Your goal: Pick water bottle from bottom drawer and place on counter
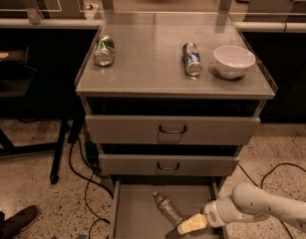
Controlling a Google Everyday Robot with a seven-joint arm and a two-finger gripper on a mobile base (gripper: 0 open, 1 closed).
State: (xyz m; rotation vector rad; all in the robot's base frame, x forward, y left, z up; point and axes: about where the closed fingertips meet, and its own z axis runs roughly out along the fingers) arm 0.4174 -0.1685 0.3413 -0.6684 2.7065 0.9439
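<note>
Hovering in the open bottom drawer (135,215) just beside the water bottle (167,208) lying there, the gripper (189,226), parted or closed I cannot tell, looks mid-approach; next it must straddle the bottle, clamp and lift to the counter (152,63).

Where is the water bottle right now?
The water bottle lies on its side in the open bottom drawer, low in the camera view, near the middle. The gripper is close by its lower end, on the picture's right.
</note>
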